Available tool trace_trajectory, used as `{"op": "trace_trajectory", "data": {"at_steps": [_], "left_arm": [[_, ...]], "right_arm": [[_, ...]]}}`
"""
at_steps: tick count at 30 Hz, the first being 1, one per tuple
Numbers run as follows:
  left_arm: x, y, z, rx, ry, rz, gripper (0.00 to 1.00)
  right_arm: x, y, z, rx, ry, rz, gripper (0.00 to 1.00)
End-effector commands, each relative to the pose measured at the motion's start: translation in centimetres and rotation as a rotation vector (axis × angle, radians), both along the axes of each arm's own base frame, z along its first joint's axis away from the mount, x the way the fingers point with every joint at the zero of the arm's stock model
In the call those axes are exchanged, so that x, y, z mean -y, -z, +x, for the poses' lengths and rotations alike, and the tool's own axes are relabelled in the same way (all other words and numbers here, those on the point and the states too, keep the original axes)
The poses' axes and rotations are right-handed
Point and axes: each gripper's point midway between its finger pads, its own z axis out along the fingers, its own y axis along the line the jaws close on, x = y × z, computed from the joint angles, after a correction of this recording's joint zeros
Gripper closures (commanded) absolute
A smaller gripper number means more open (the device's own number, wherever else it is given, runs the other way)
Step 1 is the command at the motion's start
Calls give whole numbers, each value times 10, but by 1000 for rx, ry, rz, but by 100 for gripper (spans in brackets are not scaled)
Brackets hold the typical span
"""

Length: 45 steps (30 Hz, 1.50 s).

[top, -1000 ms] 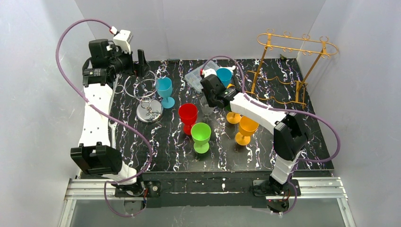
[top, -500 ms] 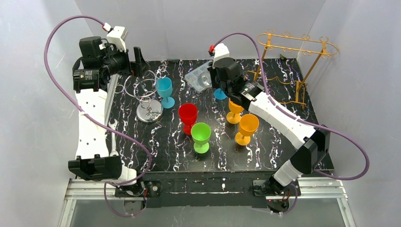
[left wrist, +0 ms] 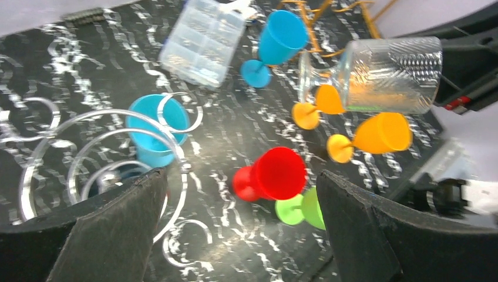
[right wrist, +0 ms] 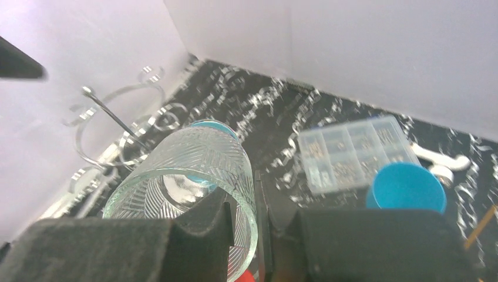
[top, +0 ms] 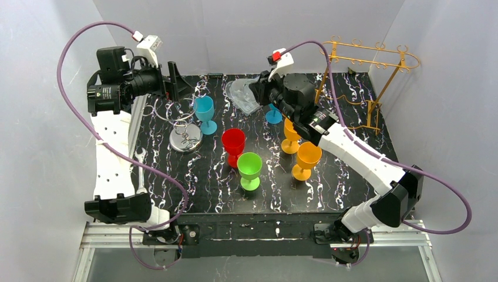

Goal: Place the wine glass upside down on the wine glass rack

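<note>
Two pincers are doing different jobs here. The right pincer (right wrist: 249,232) is clamping the clear wine glass (top: 244,97) by the wall of its bowl at the rim. One finger seems to be inside the mouth and one outside, so the jaws are standing only narrowly apart. It is carrying the glass in the air above the back of the tabletop (top: 199,182), tipped onto its side with the foot pointing toward the left arm. Gripping at the mouth is probably leaving the stem and foot free to slip into a rack's holder once the glass is inverted.

The left pincer (top: 176,79) is hanging with its jaws wide apart, holding and touching nothing, just above the silver spiral wire rack (top: 185,117) at the back left. It is possibly readying to take or steady the glass. A gold hanging rack (top: 364,76) is standing at the back right, well apart from the glass. Which rack is meant I cannot tell. Coloured goblets (top: 233,141) are standing upright between the two racks, below the carried glass.
</note>
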Motion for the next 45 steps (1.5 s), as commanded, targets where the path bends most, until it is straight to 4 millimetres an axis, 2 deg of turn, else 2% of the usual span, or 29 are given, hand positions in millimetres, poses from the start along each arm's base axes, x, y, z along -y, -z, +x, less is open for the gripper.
{"op": "trace_trajectory", "data": {"at_steps": [1, 5, 11, 12, 15, 16, 22, 25, 27, 31, 35, 39, 41, 42, 43, 45], "left_arm": [[34, -17, -24, -78, 165, -188, 3], [49, -28, -27, -123, 255, -312, 19], [51, -40, -17, -101, 239, -369, 45], [49, -39, -16, -88, 224, -355, 43], [40, -36, -12, -50, 157, -294, 5], [36, -35, -11, -36, 129, -265, 2], [-13, -22, 8, 17, -125, -20, 2], [-41, -15, 14, -10, -249, 56, 2], [-50, -7, 14, -28, -267, 97, 2], [-56, 25, 8, -105, -242, 171, 2], [-60, 57, 4, -167, -240, 204, 2], [-64, 71, 15, -101, -252, 223, 1], [-64, 77, 19, -33, -255, 220, 9], [-64, 78, 26, 35, -258, 215, 21], [-64, 79, 33, 77, -264, 208, 27], [-61, 82, 42, 99, -260, 178, 30]], "right_arm": [[-6, -118, -23, 212, -107, 331, 99], [-17, -139, -35, 208, -182, 437, 99], [-29, -143, -41, 198, -217, 477, 99], [-28, -144, -40, 203, -213, 483, 99], [-25, -138, -38, 245, -193, 468, 99], [-23, -134, -38, 280, -181, 454, 99], [10, -126, -40, 686, -43, 343, 99], [10, -124, -32, 726, -3, 287, 99], [12, -126, -28, 739, 25, 295, 99], [15, -126, -21, 762, 69, 285, 99], [13, -121, -22, 762, 57, 274, 99], [16, -118, -25, 749, 54, 284, 99], [17, -116, -26, 737, 49, 293, 99], [18, -113, -26, 725, 49, 292, 99], [18, -111, -26, 715, 51, 297, 99], [20, -108, -27, 702, 52, 301, 99]]}}
